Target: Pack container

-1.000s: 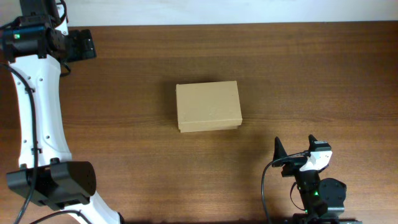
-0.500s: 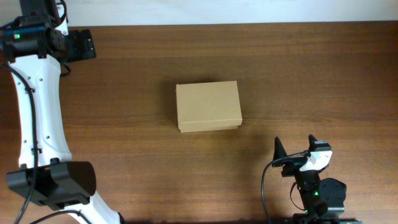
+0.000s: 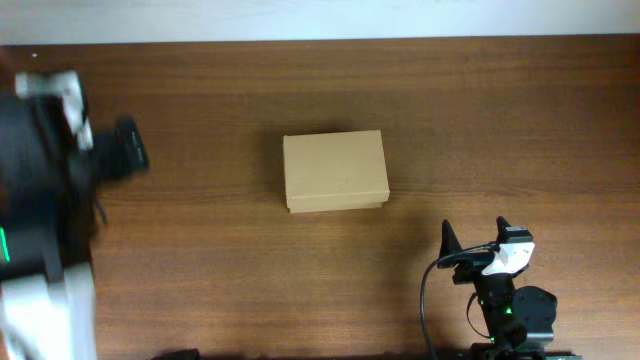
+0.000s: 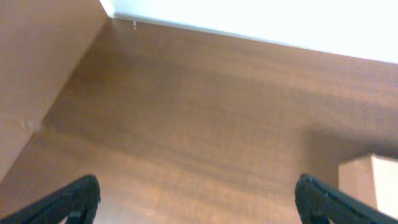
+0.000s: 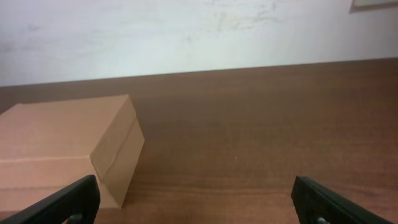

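The container (image 3: 335,170) is a tan cardboard box with its lid flap down, in the middle of the wooden table. My left gripper (image 3: 128,148) is motion-blurred at the left side, well left of the box. In the left wrist view the left gripper (image 4: 198,199) is open and empty, with a corner of the box (image 4: 373,180) at the right edge. My right gripper (image 3: 475,232) sits near the front edge, right of and nearer than the box. In the right wrist view the right gripper (image 5: 196,199) is open and empty, and the box (image 5: 68,143) lies to its left.
The brown wooden table (image 3: 500,120) meets a white wall (image 3: 320,18) along its far edge. The left arm's blurred white and black body (image 3: 40,230) fills the left side. The right arm's base (image 3: 510,310) stands at the front right.
My left arm has swung away from the far left corner; its gripper now sits higher and is blurred by motion. The box and my right arm have not moved.
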Action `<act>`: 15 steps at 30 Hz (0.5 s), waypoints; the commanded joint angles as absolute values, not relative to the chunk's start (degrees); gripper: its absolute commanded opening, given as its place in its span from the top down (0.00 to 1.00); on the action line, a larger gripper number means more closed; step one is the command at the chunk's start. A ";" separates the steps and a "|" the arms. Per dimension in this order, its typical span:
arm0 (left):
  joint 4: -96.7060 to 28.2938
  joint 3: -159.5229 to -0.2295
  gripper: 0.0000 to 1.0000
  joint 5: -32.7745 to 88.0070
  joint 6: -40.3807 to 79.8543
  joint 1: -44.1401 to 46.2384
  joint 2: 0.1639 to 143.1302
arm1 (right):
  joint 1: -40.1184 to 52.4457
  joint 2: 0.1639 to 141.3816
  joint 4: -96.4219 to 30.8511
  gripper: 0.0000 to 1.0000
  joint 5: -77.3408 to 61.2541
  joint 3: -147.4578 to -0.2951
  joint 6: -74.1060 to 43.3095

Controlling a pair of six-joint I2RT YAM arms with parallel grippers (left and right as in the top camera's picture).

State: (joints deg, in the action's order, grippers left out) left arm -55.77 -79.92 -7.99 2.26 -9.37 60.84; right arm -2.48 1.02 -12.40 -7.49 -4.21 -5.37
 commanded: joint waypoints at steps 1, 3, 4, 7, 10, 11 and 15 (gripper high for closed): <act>-48.84 -59.46 0.00 -1.83 2.37 -9.54 49.78 | -2.66 0.73 -12.69 0.01 -6.85 -3.90 -5.19; -43.68 -48.12 0.00 0.86 2.37 -9.52 41.65 | -2.66 0.73 -12.69 0.01 -6.85 -3.90 -5.17; -41.23 -42.61 0.00 2.66 2.39 -9.45 37.43 | -2.66 0.73 -12.69 0.01 -6.85 -3.90 -5.19; -35.57 -29.85 0.00 6.59 2.37 -8.45 26.76 | -2.66 0.73 -12.69 0.01 -6.83 -3.90 -5.17; -30.92 -20.49 0.00 7.81 2.39 -6.39 18.70 | -2.66 0.73 -12.69 0.01 -6.83 -3.90 -5.17; -29.89 -17.65 0.00 7.99 2.39 -5.56 15.70 | -2.66 0.73 -12.69 0.01 -6.83 -3.90 -5.19; -28.71 -12.80 0.00 8.19 2.39 -3.14 8.01 | -2.66 0.73 -12.69 0.01 -6.83 -3.90 -5.19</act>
State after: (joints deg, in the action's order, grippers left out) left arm -29.43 -15.03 6.07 2.28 -4.51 12.16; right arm -2.48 1.02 -12.45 -7.35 -4.23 -5.37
